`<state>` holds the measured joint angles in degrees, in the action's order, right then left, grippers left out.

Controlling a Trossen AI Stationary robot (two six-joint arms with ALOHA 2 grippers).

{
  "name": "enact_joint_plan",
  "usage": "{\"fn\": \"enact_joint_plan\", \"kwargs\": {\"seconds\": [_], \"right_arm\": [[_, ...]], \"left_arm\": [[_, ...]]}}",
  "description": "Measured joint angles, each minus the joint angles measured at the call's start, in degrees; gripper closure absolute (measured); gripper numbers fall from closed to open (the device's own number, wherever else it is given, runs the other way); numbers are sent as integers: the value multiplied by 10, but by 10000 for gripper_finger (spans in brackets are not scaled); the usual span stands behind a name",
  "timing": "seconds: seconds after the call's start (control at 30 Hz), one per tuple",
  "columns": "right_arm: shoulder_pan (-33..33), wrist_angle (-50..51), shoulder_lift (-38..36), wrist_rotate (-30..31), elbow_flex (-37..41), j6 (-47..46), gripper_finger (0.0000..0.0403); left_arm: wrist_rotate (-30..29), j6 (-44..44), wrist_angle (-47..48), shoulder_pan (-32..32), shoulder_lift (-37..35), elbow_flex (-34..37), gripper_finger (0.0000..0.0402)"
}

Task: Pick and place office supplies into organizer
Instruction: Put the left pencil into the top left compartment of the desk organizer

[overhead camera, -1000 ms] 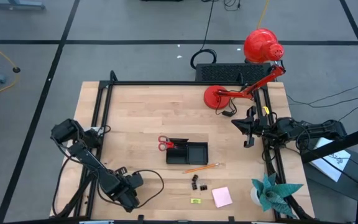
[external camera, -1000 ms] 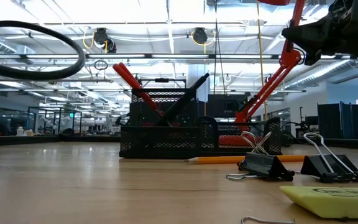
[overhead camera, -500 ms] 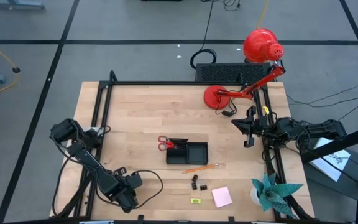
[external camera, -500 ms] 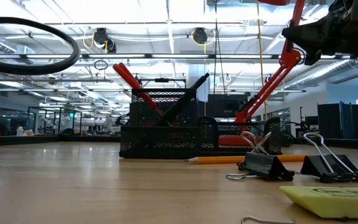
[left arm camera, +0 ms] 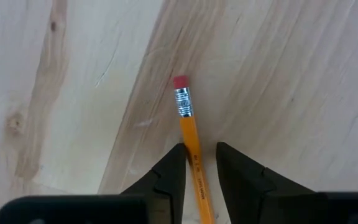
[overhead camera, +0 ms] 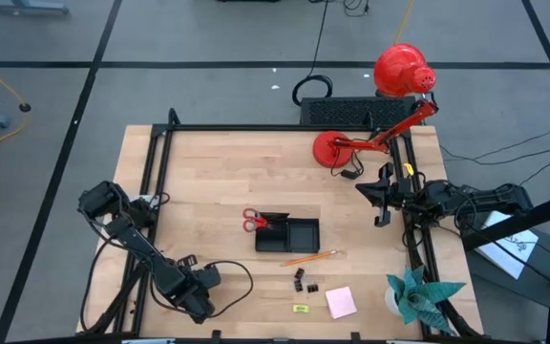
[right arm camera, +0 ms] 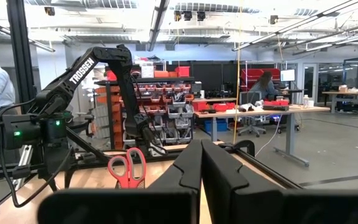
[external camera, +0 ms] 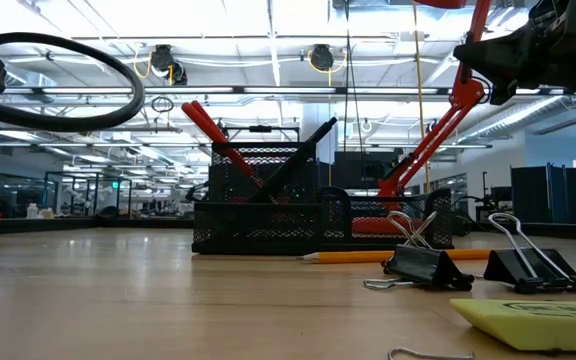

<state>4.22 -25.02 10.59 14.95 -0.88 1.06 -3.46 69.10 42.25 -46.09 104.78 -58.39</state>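
Observation:
A yellow pencil (left arm camera: 188, 134) with a pink eraser tip lies flat on the wood at the table's near left. My left gripper (left arm camera: 197, 149) points down over it, open, one finger on each side of the shaft; in the high view the gripper (overhead camera: 189, 301) hides the pencil. The black organizer (overhead camera: 287, 234) stands mid-table with red-handled scissors (overhead camera: 254, 222) sticking up out of it. Near it lie an orange pencil (overhead camera: 311, 257), black clips (overhead camera: 304, 280), a pink sticky pad (overhead camera: 341, 302) and a yellow-green piece (overhead camera: 301, 309). My right gripper (right arm camera: 201, 162) waits shut at the right edge. My left gripper straddles the pencil's shaft (left arm camera: 194, 168) a little below its metal band, fingers pointing down and lying across it. One finger (left arm camera: 176, 168) stands right against the shaft, and I cannot tell whether it touches. A sliver of wood shows between the other finger and the shaft.
A red desk lamp (overhead camera: 404, 72) and a black ribbed box (overhead camera: 351, 110) stand at the far right, and a teal paper plant (overhead camera: 418, 294) at the near right. Black frame rails (overhead camera: 151, 172) run along the table's edges. Bare wood lies between the left gripper and the organizer.
The black cable loop on my left arm has swayed slightly in the low view. Nothing on the table has shifted.

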Motion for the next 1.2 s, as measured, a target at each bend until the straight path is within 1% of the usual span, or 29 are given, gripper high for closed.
{"fn": "enact_joint_plan", "kwargs": {"seconds": [0.6, 1.03, 1.2], "right_arm": [[0, 0, 0, 0, 0, 0, 399], [0, 0, 0, 0, 0, 0, 399], [0, 0, 0, 0, 0, 0, 399]], "left_arm": [[14, -1, -3, -1, 0, 0, 309], [22, -63, -3, 17, 0, 0, 309], [37, -60, -3, 31, 0, 0, 309]]}}
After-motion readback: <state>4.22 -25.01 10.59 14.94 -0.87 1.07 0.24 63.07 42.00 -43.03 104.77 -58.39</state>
